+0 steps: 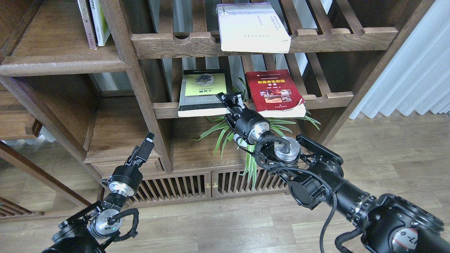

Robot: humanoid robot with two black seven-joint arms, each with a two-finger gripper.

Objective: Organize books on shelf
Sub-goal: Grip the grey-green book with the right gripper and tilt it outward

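Note:
The grey-black book with the yellow-green panel [202, 92] lies on the middle slatted rack, its front edge hanging over the rail. My right gripper [231, 100] is at that book's front right corner, and its fingers seem closed on the corner. The dark red book [276, 93] lies to the right on the same rack. The white book with the lavender top [252, 28] lies on the upper slatted rack. The solid brown shelf [63, 65] is at the upper left. My left gripper [147, 142] hangs low beside the bookcase post, empty; its fingers cannot be told apart.
A thin brown book and a white-green book [94, 21] stand at the right end of the solid shelf. A green plant [246, 128] sits under the middle rack, behind my right wrist. A thick wooden post [140, 88] divides the left bays from the racks. A white curtain [415, 63] hangs at the right.

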